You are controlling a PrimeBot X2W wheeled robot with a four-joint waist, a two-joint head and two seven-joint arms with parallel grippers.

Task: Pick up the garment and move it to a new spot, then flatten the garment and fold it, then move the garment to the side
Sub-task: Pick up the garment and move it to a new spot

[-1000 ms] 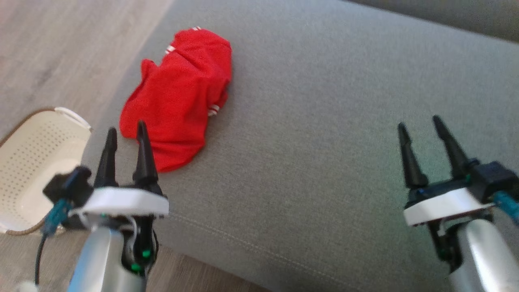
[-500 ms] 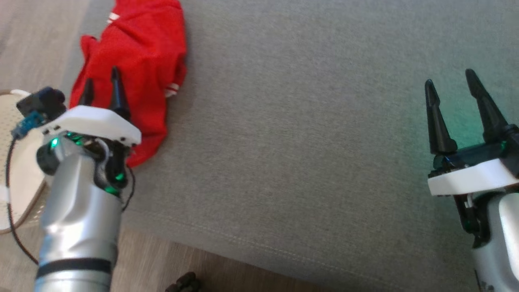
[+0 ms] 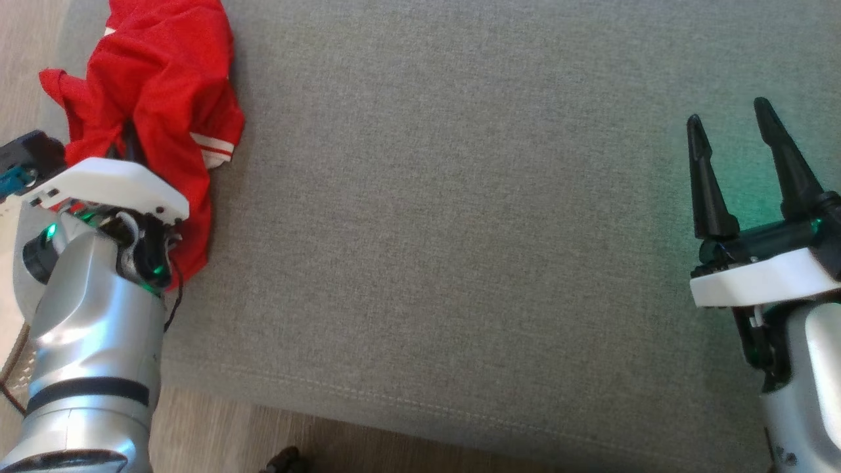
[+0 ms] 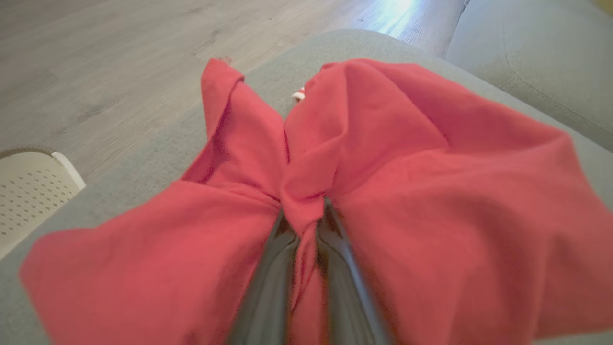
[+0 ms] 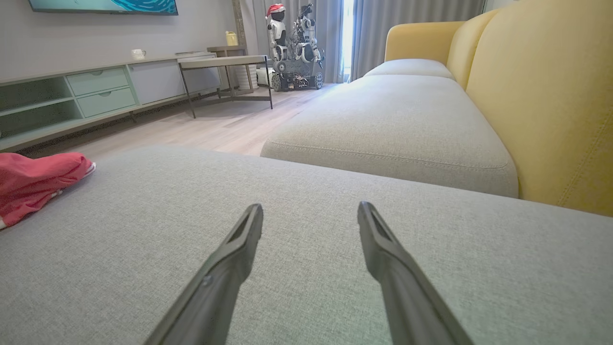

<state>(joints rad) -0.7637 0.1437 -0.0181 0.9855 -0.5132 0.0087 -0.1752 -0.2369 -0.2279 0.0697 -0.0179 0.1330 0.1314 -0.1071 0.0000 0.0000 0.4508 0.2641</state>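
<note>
- Grip status: the left fingers (image 4: pixel 280 244) had closed narrow on a bunched fold of the red garment (image 3: pixel 164 79). One second before, they stood spread and just short of its near edge.
- Garment position: it lay at the left end of the grey sofa cushion (image 3: pixel 460 230), near the edge above the floor (image 4: pixel 96 72). Cloth was gathered up around the grip instead of lying slack as before.
- Camera note: the head view had shifted over the same second, so most of the garment's apparent displacement was camera motion.
- Right fingers (image 3: pixel 706 190): wide apart as before, holding nothing, over bare cushion well apart from the garment.
- Task meaning: the pick-up grasp appeared made. Lifting, carrying to a new spot, flattening, folding and setting aside all remained.
- Hidden items: in the head view the left fingertips were buried in cloth, and the garment was cut off at the top edge.
- Undetermined: how many layers were pinched, and whether any cloth had left the cushion.
- Basket (image 4: pixel 28 191): a pale perforated corner showed at the left wrist view's edge.
</note>
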